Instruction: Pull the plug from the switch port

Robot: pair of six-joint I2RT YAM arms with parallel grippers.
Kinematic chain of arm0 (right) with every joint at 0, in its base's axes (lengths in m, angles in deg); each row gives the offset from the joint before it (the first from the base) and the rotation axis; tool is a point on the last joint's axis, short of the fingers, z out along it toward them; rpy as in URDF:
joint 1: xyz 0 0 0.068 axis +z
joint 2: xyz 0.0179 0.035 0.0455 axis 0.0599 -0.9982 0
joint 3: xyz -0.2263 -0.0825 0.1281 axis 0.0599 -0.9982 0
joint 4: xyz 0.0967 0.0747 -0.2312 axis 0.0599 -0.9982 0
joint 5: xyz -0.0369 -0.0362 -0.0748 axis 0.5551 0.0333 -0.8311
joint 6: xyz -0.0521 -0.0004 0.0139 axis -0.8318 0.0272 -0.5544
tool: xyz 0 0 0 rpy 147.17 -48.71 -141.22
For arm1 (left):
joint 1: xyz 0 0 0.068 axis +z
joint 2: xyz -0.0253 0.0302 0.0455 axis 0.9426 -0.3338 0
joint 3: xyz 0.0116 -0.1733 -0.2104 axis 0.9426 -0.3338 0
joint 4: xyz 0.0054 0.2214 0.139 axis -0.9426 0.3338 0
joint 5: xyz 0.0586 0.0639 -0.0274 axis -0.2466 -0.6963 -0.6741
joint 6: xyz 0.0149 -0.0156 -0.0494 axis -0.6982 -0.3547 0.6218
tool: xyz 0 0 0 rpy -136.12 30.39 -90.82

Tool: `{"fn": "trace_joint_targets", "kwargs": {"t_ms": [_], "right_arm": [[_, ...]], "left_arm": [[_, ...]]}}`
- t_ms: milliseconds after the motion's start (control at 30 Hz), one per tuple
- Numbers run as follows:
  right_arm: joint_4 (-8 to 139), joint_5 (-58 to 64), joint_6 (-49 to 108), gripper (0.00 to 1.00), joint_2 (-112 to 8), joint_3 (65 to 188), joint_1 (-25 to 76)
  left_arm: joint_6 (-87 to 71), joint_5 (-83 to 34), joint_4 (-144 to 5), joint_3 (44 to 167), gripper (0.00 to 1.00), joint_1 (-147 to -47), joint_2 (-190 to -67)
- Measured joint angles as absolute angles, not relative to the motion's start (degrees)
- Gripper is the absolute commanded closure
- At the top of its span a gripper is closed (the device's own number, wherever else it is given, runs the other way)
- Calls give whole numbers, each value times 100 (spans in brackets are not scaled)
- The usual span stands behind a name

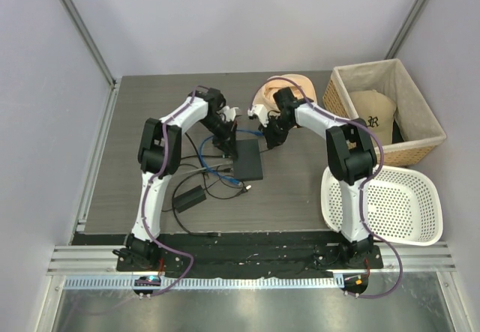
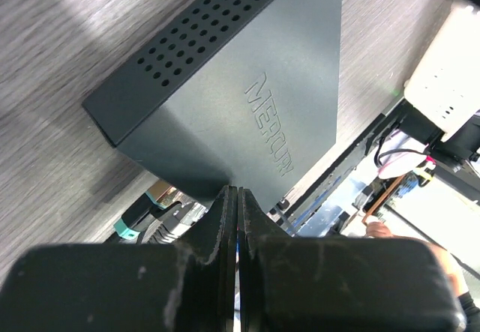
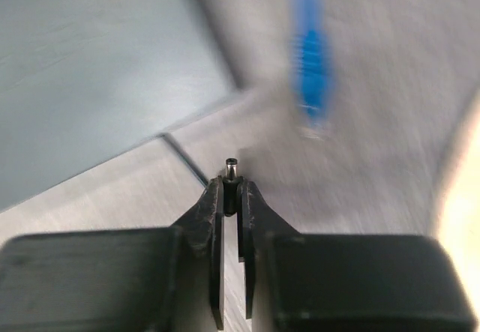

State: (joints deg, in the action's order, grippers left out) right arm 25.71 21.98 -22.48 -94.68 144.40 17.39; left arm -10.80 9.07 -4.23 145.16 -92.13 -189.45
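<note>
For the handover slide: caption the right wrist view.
Right fingers pinch a small silver-tipped plug; the blue cable's plug shows blurred beyond them.

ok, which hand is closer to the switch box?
Left. The left hand, shut, has its tips right at an edge of the switch box; the right hand sits a gap off its side, pinching a silver-tipped plug.

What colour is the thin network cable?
The thin network cable is bright blue; the right wrist view shows it best.

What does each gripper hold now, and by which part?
The right gripper pinches a small silver-tipped plug by its body, just below the tip. The left gripper is shut on nothing, its fingertips at the edge of the black box.
</note>
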Motion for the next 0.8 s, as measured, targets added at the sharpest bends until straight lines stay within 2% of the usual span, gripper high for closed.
{"fn": "trace_joint_targets", "kwargs": {"t_ms": [100,167,200,300,367,467,600,733,800], "right_arm": [[3146,1448,-1568,53,-9321,14245,1739],[3432,1051,-1140,43,-9311,14237,1697],[3564,858,-956,40,-9304,14237,1662],[3767,565,-442,35,-9236,14261,1509],[3791,583,-145,35,-9158,14289,1430],[3784,806,296,24,-8978,14289,1339],[3752,1547,738,25,-8701,14272,1387],[3647,2345,867,31,-8609,14263,1570],[3537,2790,945,38,-8655,14263,1691]], "left_arm": [[-1113,885,-442,14575,95,-9226,-18938],[-1201,778,-477,14608,89,-9241,-18894],[-1251,660,-508,14625,78,-9243,-18855],[-1378,369,-619,14627,64,-9189,-18706],[-1417,218,-703,14625,59,-9104,-18591],[-1441,43,-790,14618,53,-8927,-18420],[-1469,-105,-873,14533,52,-8752,-18346],[-1572,-182,-856,14520,54,-8669,-18376],[-1708,-127,-803,14640,55,-8629,-18494]]}}
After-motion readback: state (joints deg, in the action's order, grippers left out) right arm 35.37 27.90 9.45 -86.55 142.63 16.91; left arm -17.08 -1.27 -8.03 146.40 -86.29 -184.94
